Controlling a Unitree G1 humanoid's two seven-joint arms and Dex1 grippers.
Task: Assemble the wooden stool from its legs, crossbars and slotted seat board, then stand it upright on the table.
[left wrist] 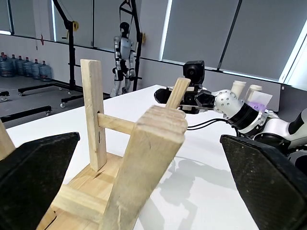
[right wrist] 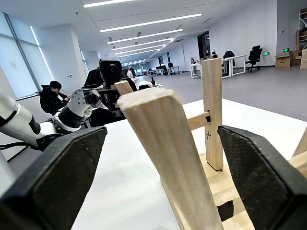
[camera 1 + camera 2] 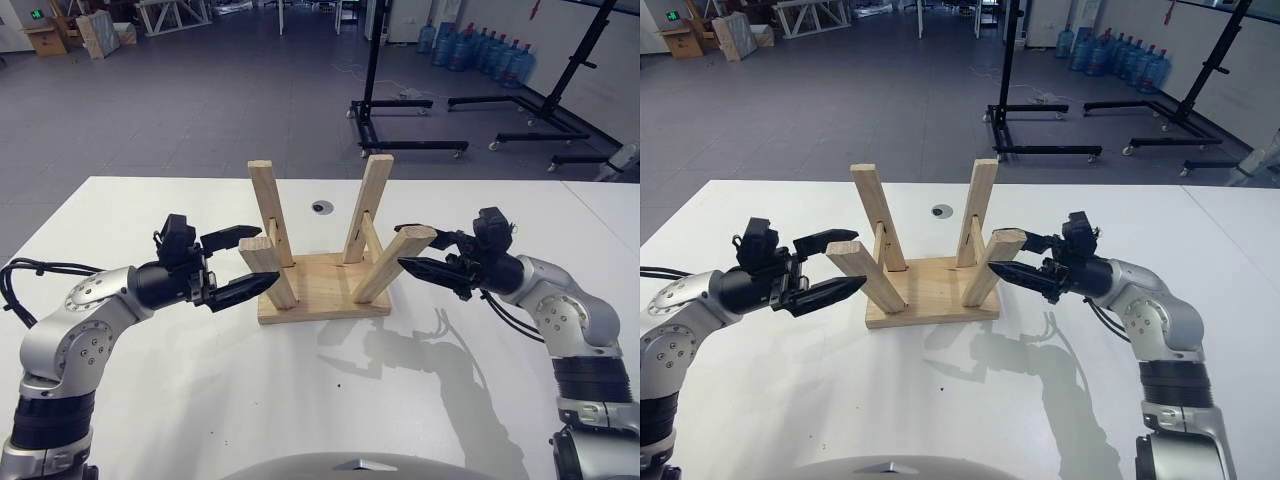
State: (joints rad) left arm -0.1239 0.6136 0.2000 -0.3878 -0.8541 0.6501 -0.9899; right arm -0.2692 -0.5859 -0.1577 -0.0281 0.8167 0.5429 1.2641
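Note:
The wooden stool lies upside down on the white table, seat board flat and its legs pointing up and splayed outward. My left gripper is open, its fingers straddling the near left leg with a gap on both sides. On the other side my right gripper is open too, one finger behind and one in front of the tip of the near right leg. The two far legs stand free, joined to the near ones by short crossbars.
A small round hole sits in the table just behind the stool. Bare tabletop stretches in front and to both sides. Black wheeled stands and water bottles are on the floor beyond the far edge.

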